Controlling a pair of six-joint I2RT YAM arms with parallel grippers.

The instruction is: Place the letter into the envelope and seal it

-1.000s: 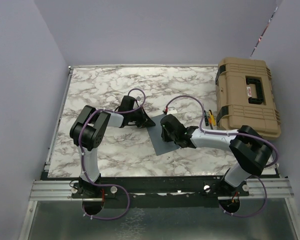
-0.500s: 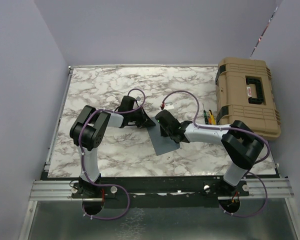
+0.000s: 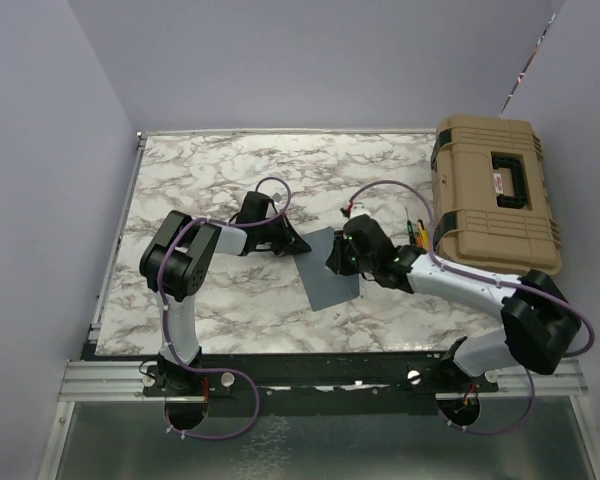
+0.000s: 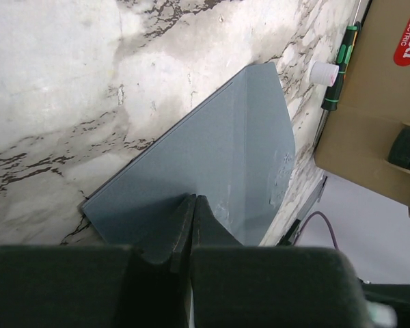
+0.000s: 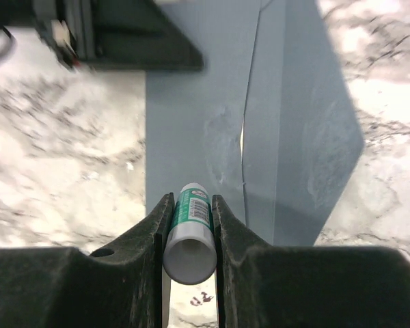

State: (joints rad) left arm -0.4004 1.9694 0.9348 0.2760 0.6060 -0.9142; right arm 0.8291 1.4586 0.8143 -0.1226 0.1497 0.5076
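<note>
Check the left gripper (image 4: 193, 202). Its jaws are closed fully on each other with nothing between them. The tips rest on the envelope (image 4: 239, 143), close to its nearest edge. The envelope lies flat on the table (image 4: 68, 75) and extends ahead and to the right of these jaws. Beyond its far corner, further to the right, a screwdriver (image 4: 337, 68) lies beside a tan case (image 4: 389, 109).

Check the right gripper (image 5: 190, 199). Its jaws are clamped on a glue stick (image 5: 191, 229), which lies lengthwise between the fingers with its far end pointing ahead at the envelope. You cannot tell whether that end touches the paper. Directly ahead of these jaws, a seam runs away along the envelope. A pale sliver (image 5: 242, 140) shows in that seam, but you cannot tell whether it is the letter.
</note>
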